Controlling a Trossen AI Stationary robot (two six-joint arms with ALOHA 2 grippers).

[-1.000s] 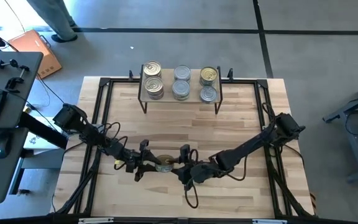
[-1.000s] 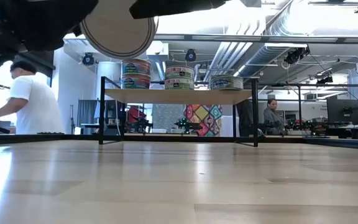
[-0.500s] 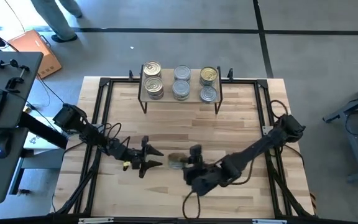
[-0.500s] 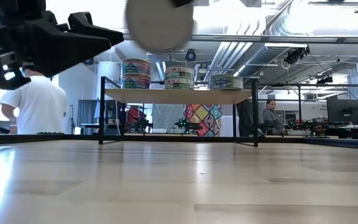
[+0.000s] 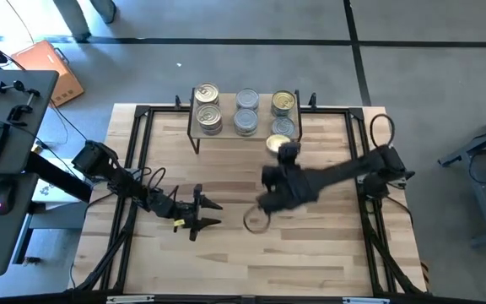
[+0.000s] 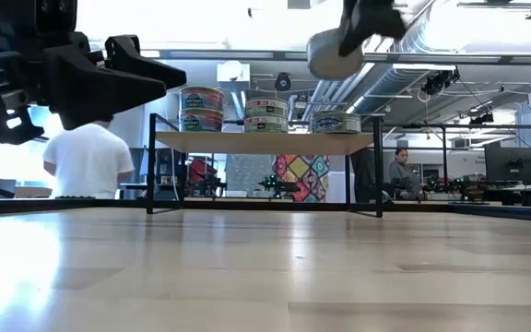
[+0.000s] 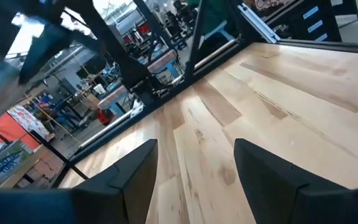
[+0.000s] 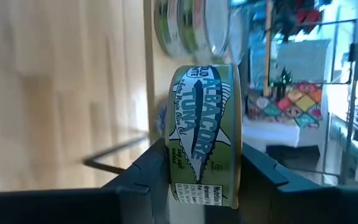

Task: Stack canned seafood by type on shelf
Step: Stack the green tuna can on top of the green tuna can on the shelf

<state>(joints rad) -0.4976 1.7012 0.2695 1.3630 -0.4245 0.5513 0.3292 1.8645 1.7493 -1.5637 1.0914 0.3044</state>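
The shelf (image 5: 245, 133) stands at the table's far edge and carries several tins (image 5: 245, 122) in six spots, three at the back and three at the front. My right gripper (image 5: 282, 152) is raised just in front of the shelf's right part, shut on one green-labelled albacore tuna tin (image 8: 204, 137), which also shows high up in the low view (image 6: 335, 53). My left gripper (image 5: 202, 214) hovers open over the table's left middle, holding nothing; its fingers (image 7: 129, 177) frame bare wood. My right gripper pinches the tin between its two fingers (image 8: 145, 180), one on each flat face, with the green label wall (image 8: 194, 186) showing between them. It reaches from the near side toward the shelf. The tin is lifted clear of the table, above the level of the shelf top.
A black metal frame (image 5: 137, 169) runs round the tabletop. A loop (image 5: 256, 221) of the right arm's own cable hangs from its wrist over mid table. Bare wood spreads between the shelf legs and the near edge. People (image 6: 86, 161) stand in the room beyond.
Both grippers met at the tin over mid table. My left gripper let go, opened and drew back slightly toward the left edge. My right gripper then carried the tin up and toward the far edge, arriving in front of the shelf's right part.
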